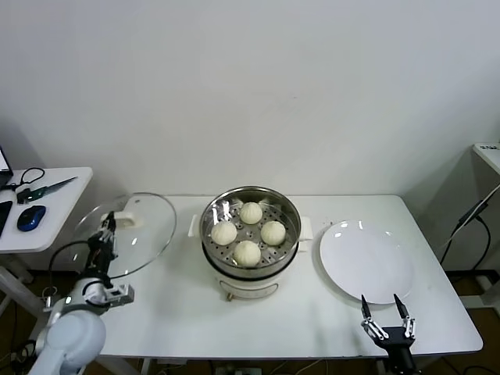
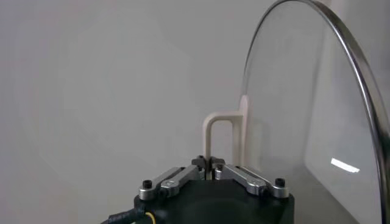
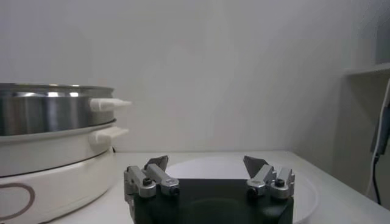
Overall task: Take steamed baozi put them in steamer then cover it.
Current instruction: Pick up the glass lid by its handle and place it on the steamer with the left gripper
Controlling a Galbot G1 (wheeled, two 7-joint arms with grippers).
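Observation:
Several cream-white steamed baozi (image 1: pixel 248 231) lie on the perforated tray inside the steel steamer (image 1: pixel 212 261) at the table's middle. To its left the glass cover (image 1: pixel 144 230) hangs tilted above the table's left edge. My left gripper (image 1: pixel 105 230) is shut on the cover's cream handle (image 2: pixel 220 137), with the glass disc (image 2: pixel 317 115) standing on edge beside it. My right gripper (image 1: pixel 385 310) stands open near the front right of the table, at the near rim of the plate, nothing between its fingers (image 3: pixel 157 163). The steamer's side (image 3: pixel 49 131) shows in the right wrist view.
A flat white plate (image 1: pixel 367 262) lies right of the steamer, also seen ahead of the right gripper as the plate (image 3: pixel 311 192). A side table (image 1: pixel 47 215) at far left carries a mouse, cables and tools. A shelf stands at the far right.

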